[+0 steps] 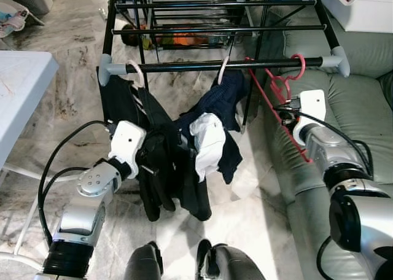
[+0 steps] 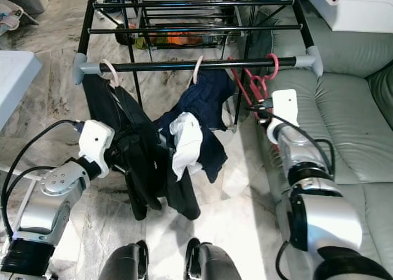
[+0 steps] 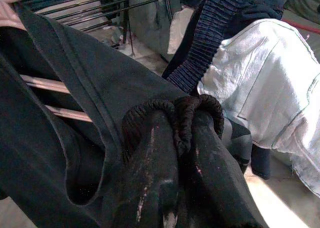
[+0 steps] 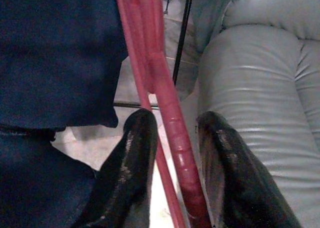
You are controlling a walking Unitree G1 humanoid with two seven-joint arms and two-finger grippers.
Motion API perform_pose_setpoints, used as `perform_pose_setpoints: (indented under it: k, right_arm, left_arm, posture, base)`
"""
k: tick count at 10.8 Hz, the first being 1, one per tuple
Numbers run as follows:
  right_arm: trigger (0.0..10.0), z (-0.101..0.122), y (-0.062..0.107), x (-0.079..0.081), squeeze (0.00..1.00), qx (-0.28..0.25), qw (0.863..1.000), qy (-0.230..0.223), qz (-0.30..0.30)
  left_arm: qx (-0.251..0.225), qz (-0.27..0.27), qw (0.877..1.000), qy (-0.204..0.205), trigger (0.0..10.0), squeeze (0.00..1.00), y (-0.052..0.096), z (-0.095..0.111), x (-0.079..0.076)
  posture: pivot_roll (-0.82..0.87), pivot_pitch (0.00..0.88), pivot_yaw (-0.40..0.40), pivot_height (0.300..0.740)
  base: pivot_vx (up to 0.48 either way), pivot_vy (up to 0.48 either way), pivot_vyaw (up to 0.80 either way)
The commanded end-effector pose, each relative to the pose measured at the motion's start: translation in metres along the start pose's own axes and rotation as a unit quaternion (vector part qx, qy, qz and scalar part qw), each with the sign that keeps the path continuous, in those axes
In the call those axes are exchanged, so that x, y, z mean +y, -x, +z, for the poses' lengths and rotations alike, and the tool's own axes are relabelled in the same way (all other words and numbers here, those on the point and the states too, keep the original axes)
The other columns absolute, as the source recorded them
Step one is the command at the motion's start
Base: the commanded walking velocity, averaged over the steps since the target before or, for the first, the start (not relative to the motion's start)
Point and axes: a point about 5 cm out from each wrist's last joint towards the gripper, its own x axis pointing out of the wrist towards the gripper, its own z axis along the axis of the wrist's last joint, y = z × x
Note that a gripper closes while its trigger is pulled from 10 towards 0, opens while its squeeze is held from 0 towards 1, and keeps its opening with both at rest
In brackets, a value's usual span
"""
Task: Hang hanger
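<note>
The right gripper [image 4: 172,163] is keeping its two black fingers [image 4: 127,173] spread, with the glossy, ribbed bar of the red hanger [image 4: 172,133] running down the gap between them, lying close to one pad, though whether it touches cannot be told. The left gripper [image 3: 175,138] is pinching its fingers shut on a bunched, elastic-ribbed fold of the black garment [image 1: 156,163]. The red hanger's round hook [image 1: 299,65] is sitting over the drying rack's front rail [image 1: 184,66] near the rail's grey right-hand corner joint [image 1: 336,59], and its thin frame is slanting down toward the right gripper, just beside the smooth grey leather sofa [image 1: 362,102]. Along the same rail, a pale hanger [image 1: 136,71] is carrying the black garment and another [image 1: 223,70] is carrying a knitted navy garment [image 1: 224,102] with a white cloth [image 1: 209,142] draped against it. Marbled floor [image 1: 80,96] is lying open to the left, before a white table edge [image 1: 24,83].
</note>
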Motion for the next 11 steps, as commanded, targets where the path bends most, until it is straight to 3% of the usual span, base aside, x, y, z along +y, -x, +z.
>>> perform_pose_setpoints:
  k: [1, 4, 5, 8, 10, 11]
  right_arm:
    - [0.0, 0.0021, 0.0010, -0.0058, 0.00, 0.006, 1.000, 0.004, 0.001]
    - [0.9, 0.0017, 0.0028, -0.0097, 0.00, 0.012, 1.000, -0.017, 0.019]
    - [0.0, 0.0004, 0.0034, -0.0096, 0.00, 0.015, 0.999, -0.022, 0.029]
    - [0.0, -0.0030, 0.0048, -0.0093, 0.00, 0.018, 0.998, -0.038, 0.036]
    - [0.0, -0.0074, 0.0063, -0.0069, 0.00, 0.009, 0.999, -0.020, 0.038]
    - [0.3, -0.0062, 0.0078, -0.0035, 0.00, -0.018, 0.999, 0.012, 0.040]
  left_arm:
    - [0.003, -0.006, 1.000, -0.006, 10.0, 0.00, 0.0012, -0.0004, -0.0018]
    - [0.007, -0.009, 1.000, -0.007, 10.0, 0.00, 0.0010, -0.0015, -0.0027]
    - [0.007, -0.009, 1.000, -0.008, 10.0, 0.00, 0.0008, -0.0015, -0.0025]
    - [0.007, -0.009, 1.000, -0.005, 10.0, 0.00, 0.0003, -0.0021, -0.0052]
    - [0.007, -0.008, 1.000, -0.004, 10.0, 0.00, 0.0003, -0.0029, -0.0058]
    - [0.007, -0.007, 1.000, -0.004, 10.0, 0.00, -0.0005, -0.0029, -0.0062]
  posture:
    - [0.00, 0.173, -0.030, 0.740]
    - [-0.02, 0.179, -0.032, 0.740]
    - [-0.02, 0.180, -0.033, 0.740]
    - [-0.03, 0.183, -0.040, 0.740]
    - [-0.03, 0.179, -0.041, 0.740]
    - [-0.03, 0.179, -0.041, 0.740]
  base:
    - [0.000, 0.000, 0.00]
    - [0.000, 0.000, 0.00]
    - [0.000, 0.000, 0.00]
    - [0.000, 0.000, 0.00]
    - [0.000, 0.000, 0.00]
    - [0.000, 0.000, 0.00]
